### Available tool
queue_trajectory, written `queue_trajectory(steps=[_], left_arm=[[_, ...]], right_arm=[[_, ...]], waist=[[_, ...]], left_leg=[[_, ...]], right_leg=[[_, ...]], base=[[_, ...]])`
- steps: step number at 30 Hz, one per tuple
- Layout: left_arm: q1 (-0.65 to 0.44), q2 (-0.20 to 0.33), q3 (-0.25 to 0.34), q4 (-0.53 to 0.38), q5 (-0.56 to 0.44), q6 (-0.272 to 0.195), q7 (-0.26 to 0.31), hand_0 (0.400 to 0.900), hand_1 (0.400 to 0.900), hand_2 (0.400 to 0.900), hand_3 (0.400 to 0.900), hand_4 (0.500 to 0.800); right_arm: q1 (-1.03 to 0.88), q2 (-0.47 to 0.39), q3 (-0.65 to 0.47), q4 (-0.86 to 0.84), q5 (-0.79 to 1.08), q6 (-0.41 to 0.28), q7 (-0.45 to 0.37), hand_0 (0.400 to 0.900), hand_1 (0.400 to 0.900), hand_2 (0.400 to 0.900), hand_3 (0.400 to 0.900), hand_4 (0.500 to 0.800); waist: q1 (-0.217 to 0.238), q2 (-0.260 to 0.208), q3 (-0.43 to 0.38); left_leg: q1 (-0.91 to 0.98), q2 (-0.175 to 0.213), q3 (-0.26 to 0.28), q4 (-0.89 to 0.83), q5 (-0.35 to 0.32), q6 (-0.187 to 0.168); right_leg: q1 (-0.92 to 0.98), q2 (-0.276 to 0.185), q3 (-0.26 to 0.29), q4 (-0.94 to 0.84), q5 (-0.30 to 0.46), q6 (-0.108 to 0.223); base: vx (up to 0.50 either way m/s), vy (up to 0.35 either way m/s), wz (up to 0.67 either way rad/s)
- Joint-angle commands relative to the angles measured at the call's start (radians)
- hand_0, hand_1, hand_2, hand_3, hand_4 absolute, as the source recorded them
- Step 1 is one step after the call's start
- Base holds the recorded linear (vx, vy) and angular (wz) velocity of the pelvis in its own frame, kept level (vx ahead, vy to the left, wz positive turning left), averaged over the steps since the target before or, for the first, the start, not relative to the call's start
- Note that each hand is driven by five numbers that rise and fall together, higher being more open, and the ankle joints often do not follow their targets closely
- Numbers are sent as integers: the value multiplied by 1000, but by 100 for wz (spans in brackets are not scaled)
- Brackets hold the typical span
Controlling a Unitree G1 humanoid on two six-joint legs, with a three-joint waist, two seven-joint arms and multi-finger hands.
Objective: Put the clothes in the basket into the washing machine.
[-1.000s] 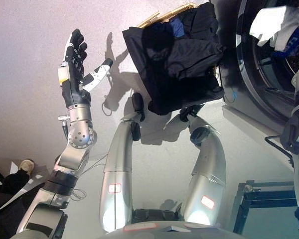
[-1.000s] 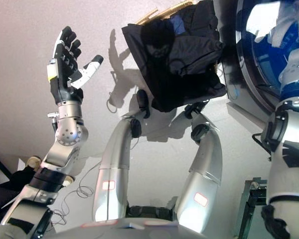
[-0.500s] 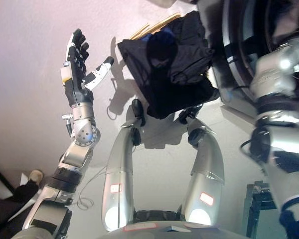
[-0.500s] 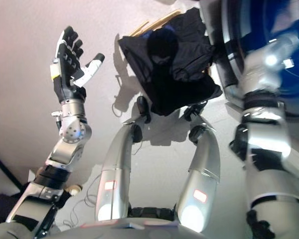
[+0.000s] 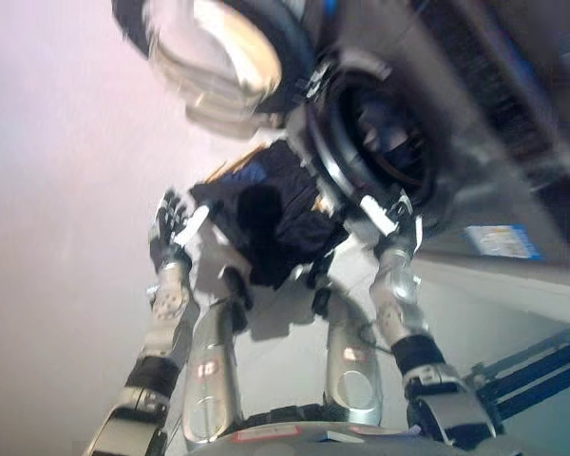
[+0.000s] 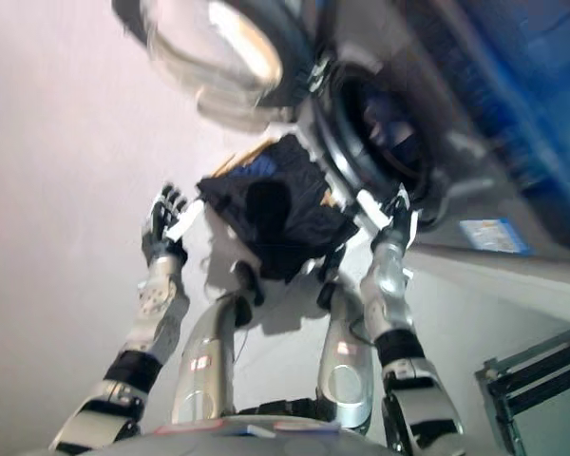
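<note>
My left hand is raised over the floor with fingers spread, holding nothing, just left of the basket, as it was a second ago. The dark clothes are piled in and over that basket, untouched, so most of the load is not yet moved. What has changed is mainly my view: my head has tipped up, so the open door and the washing machine drum opening now sit above the basket. My right hand has come out of the drum to its lower rim, fingers loosely extended and apparently empty. I judge one piece delivered; next comes another reach into the basket.
</note>
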Motion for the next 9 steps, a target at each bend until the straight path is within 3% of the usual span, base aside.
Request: queue_trajectory(steps=[1, 8, 9], left_arm=[[44, -49, 24, -6, -4, -46, -55, 900, 900, 900, 900, 800], [77, -79, 82, 225, 26, -1, -100, 900, 900, 900, 900, 800], [76, -79, 82, 226, 26, -1, -101, 900, 900, 900, 900, 800]], right_arm=[[-3, -32, 14, 46, -73, -20, 51, 900, 900, 900, 900, 800], [48, -24, 13, 333, -127, 46, 87, 900, 900, 900, 900, 800], [48, -24, 13, 333, -127, 46, 87, 900, 900, 900, 900, 800]], waist=[[-11, 79, -111], [-12, 64, -232], [-12, 64, -231]], left_leg=[[307, -43, 23, -385, 64, 1], [458, -28, 69, -487, 106, -45], [461, -27, 69, -488, 107, -46]], right_leg=[[25, -3, -34, 20, 29, 122], [249, 41, 15, -164, 46, 135], [252, 42, 15, -166, 47, 135]], base=[[83, -29, -10], [106, -28, -14], [63, -16, -5]])
